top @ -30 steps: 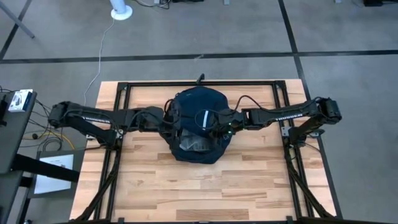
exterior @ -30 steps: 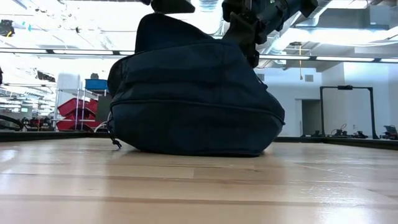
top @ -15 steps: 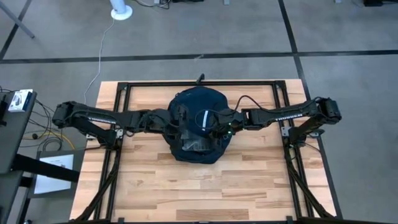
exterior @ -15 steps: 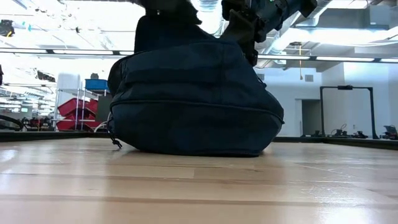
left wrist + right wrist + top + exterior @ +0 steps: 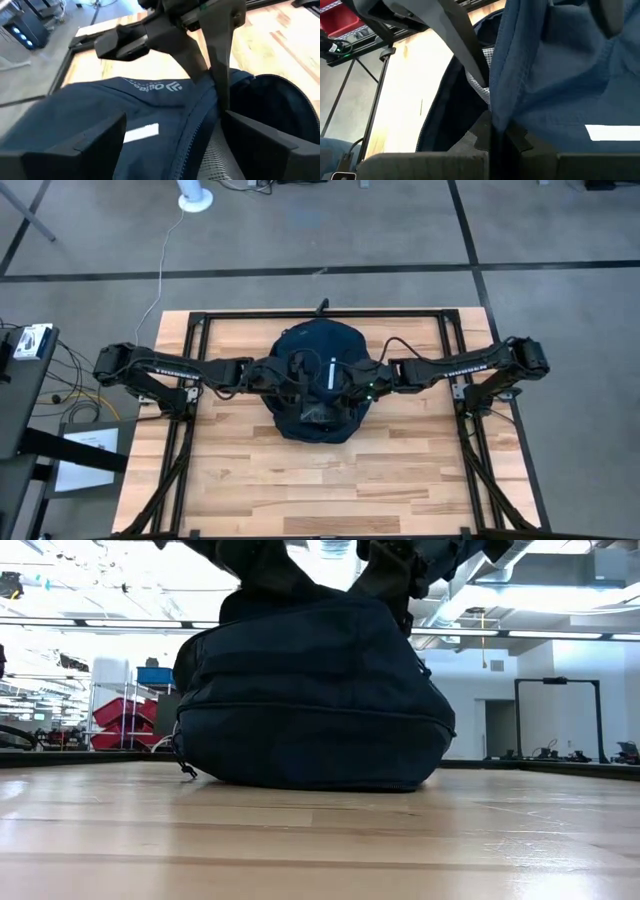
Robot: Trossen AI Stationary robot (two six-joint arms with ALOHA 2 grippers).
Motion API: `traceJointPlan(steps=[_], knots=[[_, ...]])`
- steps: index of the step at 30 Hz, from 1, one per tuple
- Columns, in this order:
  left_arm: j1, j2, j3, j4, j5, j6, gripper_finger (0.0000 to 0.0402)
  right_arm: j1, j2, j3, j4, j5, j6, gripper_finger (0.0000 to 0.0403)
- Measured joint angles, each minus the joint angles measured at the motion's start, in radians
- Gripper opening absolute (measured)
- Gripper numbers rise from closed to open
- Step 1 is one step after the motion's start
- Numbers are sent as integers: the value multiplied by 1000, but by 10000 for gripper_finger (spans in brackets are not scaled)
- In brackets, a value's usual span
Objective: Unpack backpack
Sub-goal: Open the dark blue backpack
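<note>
Backpack [image 5: 318, 385] is lying at the middle of the wooden desk [image 5: 300, 480], its zipped opening gaping. Left pincer [image 5: 300, 372] is hovering over the bag's top with fingers [image 5: 75, 142] spread wide, straddling the white stripe [image 5: 141, 133] and the opening's edge. Right pincer [image 5: 345, 380] is sitting at the middle of the bag's top, clamped shut on a fold of navy fabric beside the zipper.
</note>
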Motion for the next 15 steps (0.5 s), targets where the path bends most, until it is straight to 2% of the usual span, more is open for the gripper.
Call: traceJointPlan(steps=[3, 6, 10, 14, 15], knots=[[0, 0, 0, -33, 12, -24, 268, 3, 0, 0, 17, 0, -1, 1], [0, 0, 0, -87, 12, -40, 216, 0, 0, 0, 20, 0, 17, 2], [0, 0, 0, -133, 11, -46, 127, 0, 0, 0, 19, 0, 66, 18], [0, 0, 0, -153, 11, -46, 26, 0, -3, 2, 12, 0, 140, 55], [0, 0, 0, -156, 10, -46, 14, -1, -5, 10, -9, -1, 176, 65]])
